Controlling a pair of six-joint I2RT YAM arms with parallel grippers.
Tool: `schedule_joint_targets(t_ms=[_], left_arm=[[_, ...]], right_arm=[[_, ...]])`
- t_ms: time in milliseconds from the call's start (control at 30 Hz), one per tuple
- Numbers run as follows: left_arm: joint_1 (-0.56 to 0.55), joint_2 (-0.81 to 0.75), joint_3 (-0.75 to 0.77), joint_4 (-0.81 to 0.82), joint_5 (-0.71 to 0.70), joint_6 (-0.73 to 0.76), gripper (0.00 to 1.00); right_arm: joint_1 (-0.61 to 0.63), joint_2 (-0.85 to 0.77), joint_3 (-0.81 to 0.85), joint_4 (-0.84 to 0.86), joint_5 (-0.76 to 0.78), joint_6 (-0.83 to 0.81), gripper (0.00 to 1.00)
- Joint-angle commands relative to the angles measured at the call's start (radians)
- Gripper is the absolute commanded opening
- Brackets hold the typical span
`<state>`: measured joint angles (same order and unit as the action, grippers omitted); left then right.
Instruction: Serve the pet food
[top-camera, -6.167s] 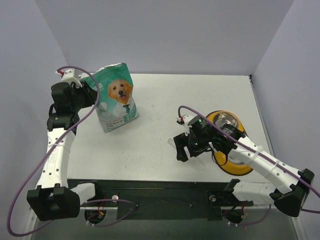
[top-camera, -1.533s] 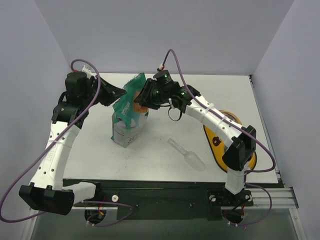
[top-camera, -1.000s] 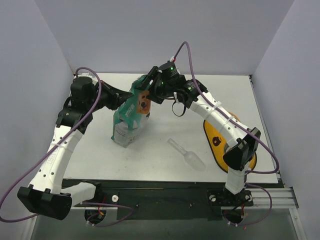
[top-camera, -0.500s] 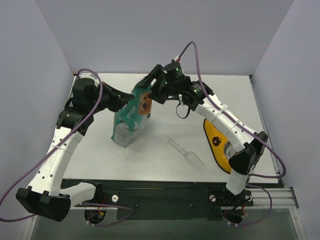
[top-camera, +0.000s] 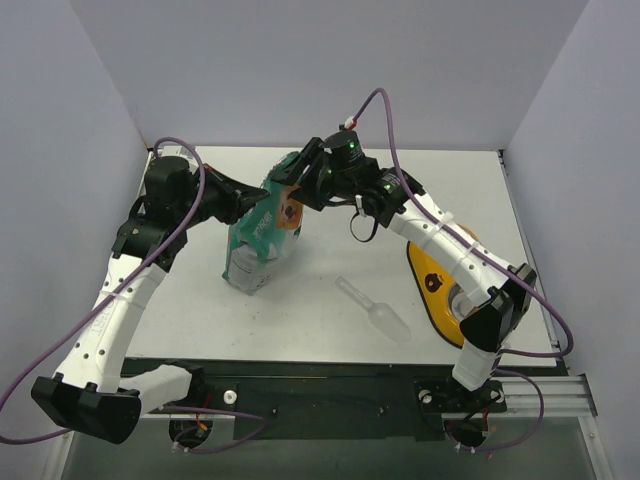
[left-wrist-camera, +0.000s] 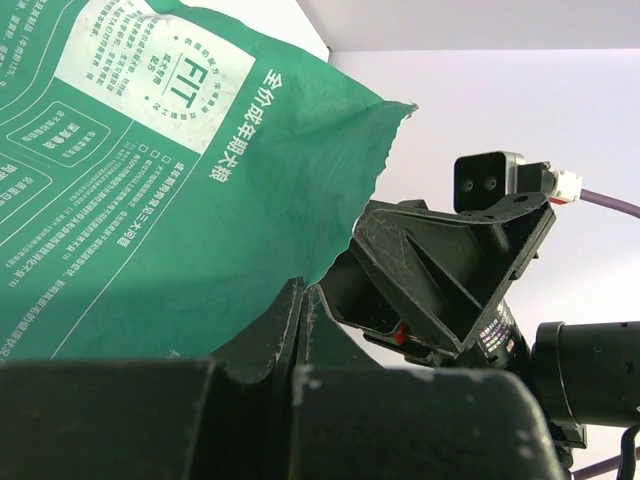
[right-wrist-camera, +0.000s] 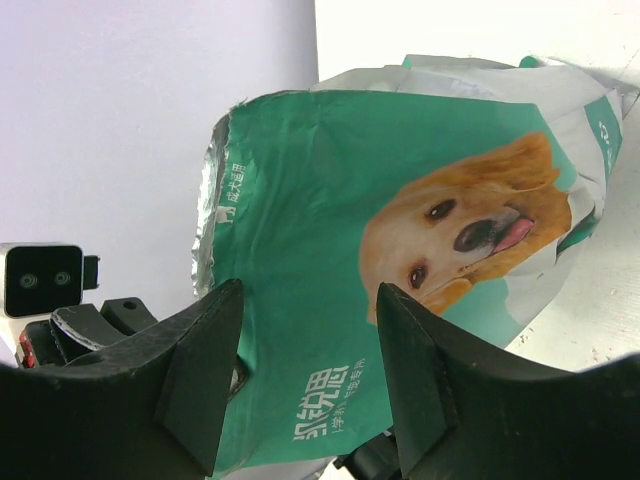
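Note:
The pet food is hidden; none of it shows. The teal-green bag (top-camera: 262, 232) with a dog picture stands tilted at the table's left middle, its top open. My left gripper (top-camera: 256, 203) is shut on the bag's top edge, and in the left wrist view the green bag (left-wrist-camera: 150, 180) runs into the closed jaws of the left gripper (left-wrist-camera: 303, 295). My right gripper (top-camera: 291, 186) is open at the bag's top from the other side. In the right wrist view the bag's front (right-wrist-camera: 330, 200) fills the gap of the right gripper (right-wrist-camera: 310, 300); I cannot tell whether they touch.
A clear plastic scoop (top-camera: 375, 308) lies on the table right of the bag. A yellow-rimmed bowl (top-camera: 430, 280) sits at the right, partly behind the right arm. The right arm's cable loops above the bag. Walls close the left, back and right sides.
The right arm left the scoop on the table and reached to the bag's top. In the last second its wrist shifted slightly right and its jaws narrowed. The left gripper kept holding the bag.

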<state>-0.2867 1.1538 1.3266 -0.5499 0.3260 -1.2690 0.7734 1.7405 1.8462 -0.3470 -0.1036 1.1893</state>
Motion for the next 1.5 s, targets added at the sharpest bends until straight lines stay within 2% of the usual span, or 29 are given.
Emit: schedule_joint_targets(t_ms=[0, 267, 600, 767, 900, 1000, 1100, 1233, 1267, 1300, 1467], left_arm=[[-0.014, -0.029, 0.052, 0.030, 0.039, -0.006, 0.00], [-0.014, -0.023, 0.060, -0.004, 0.028, 0.020, 0.00], [-0.009, -0.013, 0.052, 0.002, 0.045, 0.026, 0.00], [-0.008, -0.014, 0.063, -0.008, 0.042, 0.033, 0.00], [-0.008, -0.005, 0.074, -0.025, 0.039, 0.045, 0.00], [-0.008, 0.006, 0.097, -0.038, 0.038, 0.069, 0.00], [-0.008, 0.011, 0.115, -0.074, 0.019, 0.103, 0.00], [-0.008, 0.021, 0.131, -0.108, 0.010, 0.132, 0.00], [-0.009, 0.024, 0.140, -0.119, -0.002, 0.141, 0.00], [-0.009, 0.029, 0.146, -0.137, -0.013, 0.158, 0.01], [-0.008, 0.072, 0.212, -0.221, -0.054, 0.221, 0.15]], right_arm=[[0.006, -0.024, 0.004, 0.049, -0.024, 0.003, 0.52], [0.021, -0.045, 0.004, 0.065, 0.004, -0.010, 0.56], [0.027, -0.016, 0.007, 0.072, -0.014, 0.003, 0.54], [0.029, 0.004, -0.001, 0.065, -0.021, 0.013, 0.42], [0.032, 0.019, 0.014, 0.066, -0.027, 0.004, 0.40], [0.049, 0.030, 0.047, -0.010, 0.013, -0.039, 0.35], [0.067, 0.019, 0.042, -0.038, 0.088, -0.105, 0.25], [0.075, 0.019, 0.025, -0.030, 0.090, -0.123, 0.11], [0.078, 0.016, 0.021, -0.030, 0.100, -0.132, 0.04], [0.078, 0.010, 0.018, -0.030, 0.101, -0.135, 0.00], [0.078, -0.015, -0.001, -0.030, 0.146, -0.161, 0.00]])
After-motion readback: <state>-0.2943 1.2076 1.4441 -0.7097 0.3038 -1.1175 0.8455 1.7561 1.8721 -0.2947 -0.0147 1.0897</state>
